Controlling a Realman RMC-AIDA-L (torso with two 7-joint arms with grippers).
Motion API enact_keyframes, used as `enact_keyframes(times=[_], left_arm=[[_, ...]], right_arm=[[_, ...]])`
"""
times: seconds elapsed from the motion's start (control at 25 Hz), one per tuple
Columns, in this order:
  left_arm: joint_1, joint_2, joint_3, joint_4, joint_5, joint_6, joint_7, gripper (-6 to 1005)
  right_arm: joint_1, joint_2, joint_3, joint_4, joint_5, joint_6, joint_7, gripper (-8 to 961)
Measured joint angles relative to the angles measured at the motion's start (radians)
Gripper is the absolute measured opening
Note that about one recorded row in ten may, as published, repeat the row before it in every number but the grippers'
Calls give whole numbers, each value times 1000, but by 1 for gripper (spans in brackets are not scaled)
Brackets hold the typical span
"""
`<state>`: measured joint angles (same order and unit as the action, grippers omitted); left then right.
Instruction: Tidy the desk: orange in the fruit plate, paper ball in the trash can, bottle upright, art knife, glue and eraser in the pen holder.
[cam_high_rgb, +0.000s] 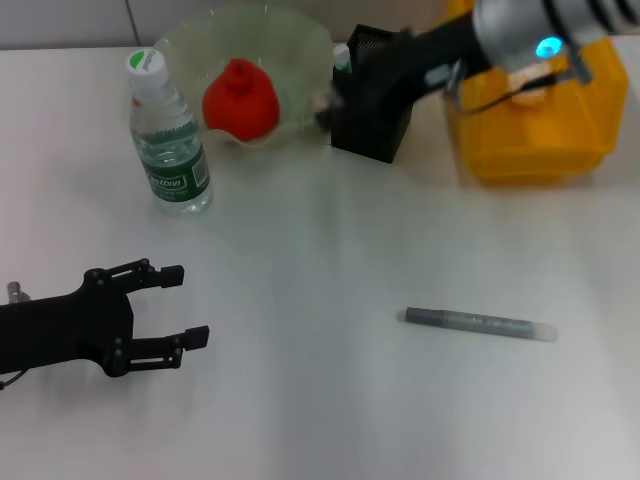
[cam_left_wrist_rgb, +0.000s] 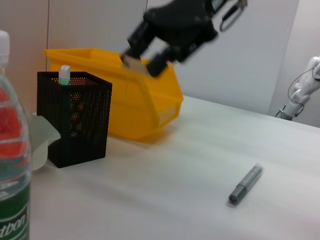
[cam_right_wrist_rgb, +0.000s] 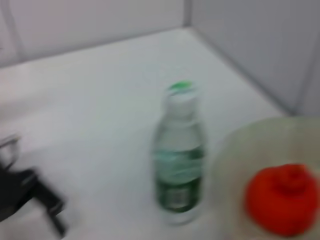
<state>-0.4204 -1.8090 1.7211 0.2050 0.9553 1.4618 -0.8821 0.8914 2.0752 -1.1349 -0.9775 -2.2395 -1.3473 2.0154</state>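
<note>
One clear plastic bottle (cam_high_rgb: 167, 135) with a green label is seen upright at ten o'clock, and one grey pen-shaped art knife (cam_high_rgb: 478, 323) lies on the white table (cam_high_rgb: 320, 400) at four o'clock. One red-orange lumpy orange (cam_high_rgb: 240, 98) is held in the pale-green scalloped fruit plate (cam_high_rgb: 300, 45), and a green-capped stick (cam_left_wrist_rgb: 64, 74) stands in the black mesh pen holder (cam_high_rgb: 385, 135), beside the yellow rectangular trash can (cam_high_rgb: 540, 140). A small tan eraser (cam_left_wrist_rgb: 134, 63) is pinched by the right gripper (cam_left_wrist_rgb: 150, 57) above the holder, while the left gripper (cam_high_rgb: 185, 305) is parked spread at eight o'clock.

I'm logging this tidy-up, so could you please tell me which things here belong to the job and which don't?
Job: orange, fruit plate, bottle, pen holder, trash can, grey art knife, eraser held in right gripper; left gripper open, low over the desk.
Not the job: white robot arm in the background.
</note>
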Motion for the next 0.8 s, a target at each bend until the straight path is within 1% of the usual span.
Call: enact_keyframes(times=[0.04, 0.12, 0.16, 0.28, 0.32, 0.4, 0.48, 0.52, 0.6, 0.64, 0.68, 0.8], left_arm=[[0, -2, 0, 0, 0, 0, 0, 860], [0, -3, 0, 1, -1, 0, 0, 860], [0, -3, 0, 1, -1, 0, 0, 860], [-3, -5, 0, 0, -2, -1, -5, 860], [-4, -5, 0, 0, -1, -4, -12, 860], [-4, -5, 0, 0, -1, -4, -12, 860], [-4, -6, 0, 3, -2, -6, -19, 860], [-4, -6, 0, 3, -3, -6, -20, 860], [-3, -6, 0, 4, -5, -7, -21, 860], [-3, -6, 0, 4, -5, -8, -21, 860], [-3, -6, 0, 4, -5, -8, -21, 860], [-4, -6, -1, 4, -6, -8, -21, 860]], right_arm=[[7, -3, 45, -20, -31, 1, 28, 423], [21, -7, 94, -35, -67, 6, 59, 423], [21, -7, 94, -35, -67, 6, 59, 423], [41, -13, 148, -44, -115, 9, 96, 422], [53, -18, 167, -46, -153, 24, 124, 422], [57, -19, 169, -46, -166, 31, 132, 421], [63, -20, 167, -39, -191, 55, 144, 421], [69, -20, 163, -20, -211, 89, 147, 420], [71, -19, 161, -13, -218, 103, 148, 419], [81, -12, 159, 14, -248, 146, 152, 419], [81, -12, 159, 14, -248, 146, 152, 418], [98, 0, 156, 56, -297, 201, 160, 416]])
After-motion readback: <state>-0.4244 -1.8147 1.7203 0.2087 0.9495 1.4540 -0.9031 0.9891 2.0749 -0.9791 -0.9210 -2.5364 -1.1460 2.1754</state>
